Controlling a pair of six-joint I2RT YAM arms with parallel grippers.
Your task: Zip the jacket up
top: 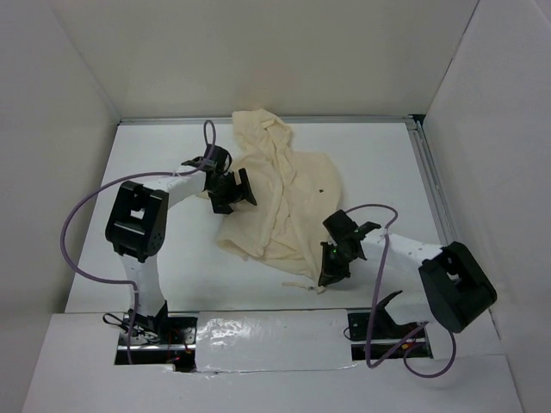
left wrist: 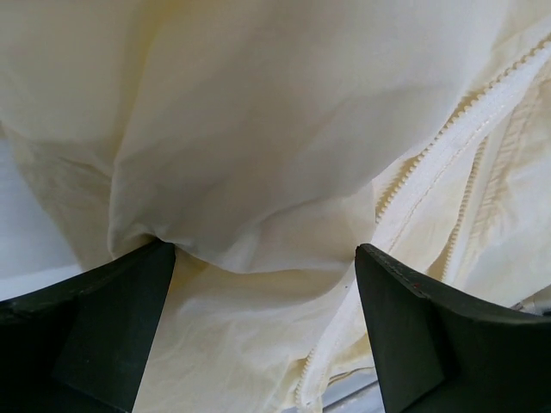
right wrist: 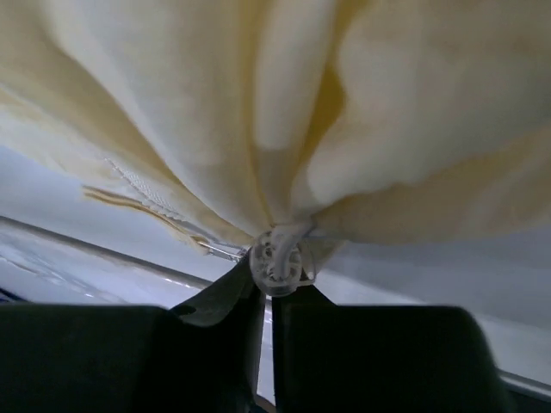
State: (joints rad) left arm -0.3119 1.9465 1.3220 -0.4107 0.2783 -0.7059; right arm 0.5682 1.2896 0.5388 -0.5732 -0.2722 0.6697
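The cream jacket (top: 284, 198) lies crumpled at the middle and back of the white table, hood toward the far wall, a tiny dark spot (top: 321, 190) on its chest. My left gripper (top: 231, 191) is at its left edge, open, with loose fabric (left wrist: 258, 103) bulging between the fingers. Zipper teeth (left wrist: 448, 142) run diagonally by the right finger. My right gripper (top: 331, 267) is at the jacket's near right hem. Its fingers are shut (right wrist: 274, 275) on bunched fabric (right wrist: 344, 112) with a clear plastic cord toggle (right wrist: 277, 258) at the tips.
White walls enclose the table (top: 172, 275) on three sides. A metal rail (top: 430, 185) runs along the right edge. Purple cables (top: 77, 215) loop off both arms. A loose end (top: 301, 284) of zipper tape sticks out left from the hem along the near edge.
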